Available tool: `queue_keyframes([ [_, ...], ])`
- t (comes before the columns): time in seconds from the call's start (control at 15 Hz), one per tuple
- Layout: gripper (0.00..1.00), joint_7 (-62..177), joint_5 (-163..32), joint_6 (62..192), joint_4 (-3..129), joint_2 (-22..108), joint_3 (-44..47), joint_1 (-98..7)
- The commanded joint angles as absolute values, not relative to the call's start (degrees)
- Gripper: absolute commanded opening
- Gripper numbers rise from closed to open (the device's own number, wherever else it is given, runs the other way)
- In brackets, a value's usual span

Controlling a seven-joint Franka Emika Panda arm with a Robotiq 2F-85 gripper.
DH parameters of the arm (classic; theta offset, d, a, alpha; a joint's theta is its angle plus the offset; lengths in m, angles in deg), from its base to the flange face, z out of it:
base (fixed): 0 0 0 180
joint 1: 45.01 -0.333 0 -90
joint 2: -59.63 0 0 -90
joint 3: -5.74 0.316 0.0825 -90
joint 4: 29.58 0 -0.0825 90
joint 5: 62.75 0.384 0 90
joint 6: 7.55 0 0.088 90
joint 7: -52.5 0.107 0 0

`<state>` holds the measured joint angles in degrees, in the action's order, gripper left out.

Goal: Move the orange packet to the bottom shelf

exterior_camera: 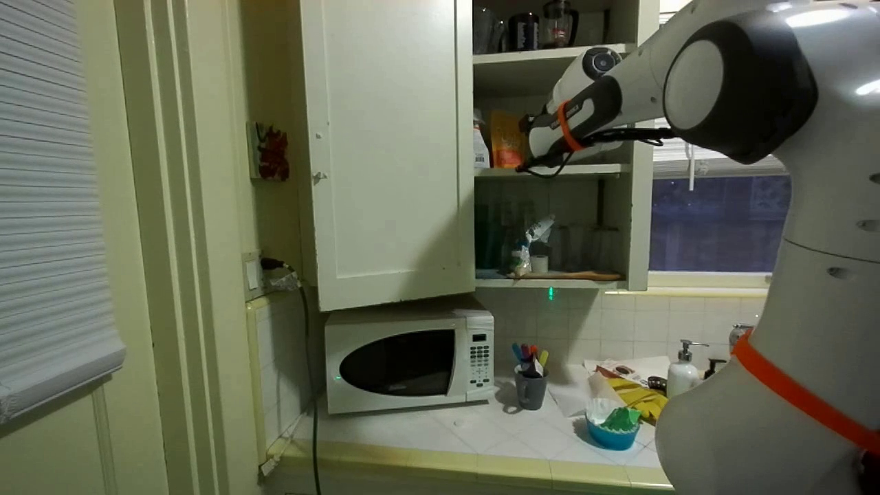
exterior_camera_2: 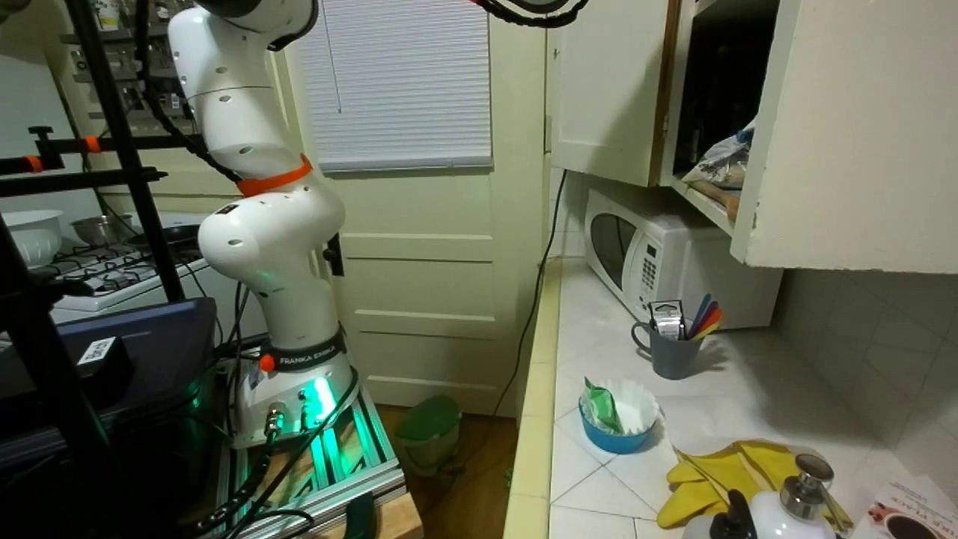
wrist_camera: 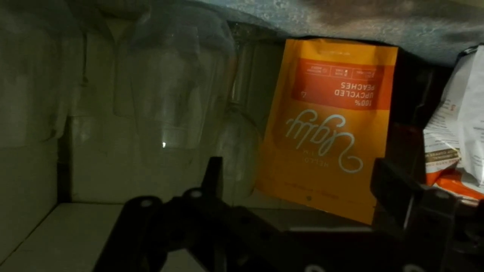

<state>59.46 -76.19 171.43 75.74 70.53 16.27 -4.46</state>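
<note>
We have the gripper (wrist_camera: pixel 297 160) spread wide, facing the orange packet (wrist_camera: pixel 327 128), which stands by a white bag (wrist_camera: pixel 463 124) one shelf above the bottom shelf (exterior_camera: pixel 495 282).

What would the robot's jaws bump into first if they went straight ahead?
Probably the orange packet: in the wrist view it shows ahead, mostly between the open jaws, though how far off is unclear.

In an exterior view, the arm (exterior_camera: pixel 832 213) hides parts of 2 soap bottles (exterior_camera: pixel 683 378) and the counter's front edge (exterior_camera: pixel 515 470).
</note>
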Motion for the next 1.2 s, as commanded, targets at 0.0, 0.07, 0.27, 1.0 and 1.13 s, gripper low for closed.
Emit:
queue_keyframes([
  [0.0,1.00,59.66,-76.32,171.43,75.18,69.80,16.64,-4.03],
  [0.07,1.00,59.63,-76.31,171.43,75.19,69.66,16.58,-4.06],
  [0.27,1.00,62.50,-79.23,171.29,74.25,69.27,18.52,-1.06],
  [1.0,1.00,79.36,-101.05,165.94,62.72,61.95,31.50,9.99],
  [1.13,1.00,83.59,-105.89,163.57,59.40,60.03,32.60,10.03],
])
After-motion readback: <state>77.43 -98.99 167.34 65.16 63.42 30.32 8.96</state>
